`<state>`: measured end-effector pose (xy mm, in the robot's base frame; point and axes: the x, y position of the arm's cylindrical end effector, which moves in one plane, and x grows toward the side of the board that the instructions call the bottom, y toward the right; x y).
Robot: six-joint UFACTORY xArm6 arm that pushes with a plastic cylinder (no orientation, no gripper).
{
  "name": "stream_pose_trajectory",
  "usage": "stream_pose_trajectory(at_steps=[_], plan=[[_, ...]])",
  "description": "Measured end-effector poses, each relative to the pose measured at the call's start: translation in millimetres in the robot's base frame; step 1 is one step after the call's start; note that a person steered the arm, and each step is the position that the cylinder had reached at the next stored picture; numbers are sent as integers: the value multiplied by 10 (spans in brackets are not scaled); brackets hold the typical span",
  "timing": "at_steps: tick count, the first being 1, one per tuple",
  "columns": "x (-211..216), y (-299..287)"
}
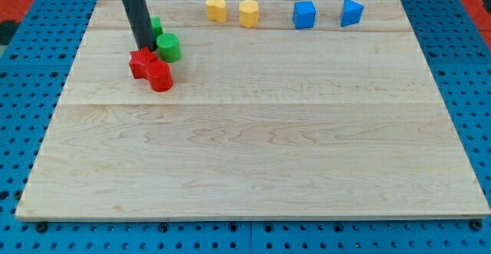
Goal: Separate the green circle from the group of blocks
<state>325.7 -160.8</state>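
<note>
green circle [169,47] sits just right of my tip [149,50], above red blocks [151,68]

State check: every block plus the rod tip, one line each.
My tip: down on the board, between green circle and red blocks.
Green circle: upright, right of tip, near the reds.
Second green block: mostly hidden behind rod; shape unclear.
Two red blocks: touching each other.
Two yellow blocks: apart, near top edge.
Blue cube: alone.
Blue triangular block: alone.
</note>
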Motion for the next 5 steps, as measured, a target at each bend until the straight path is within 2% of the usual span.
stream_pose_trajectory(at_steps=[1,3,5], plan=[[0,429],[68,1986],[92,2049]])
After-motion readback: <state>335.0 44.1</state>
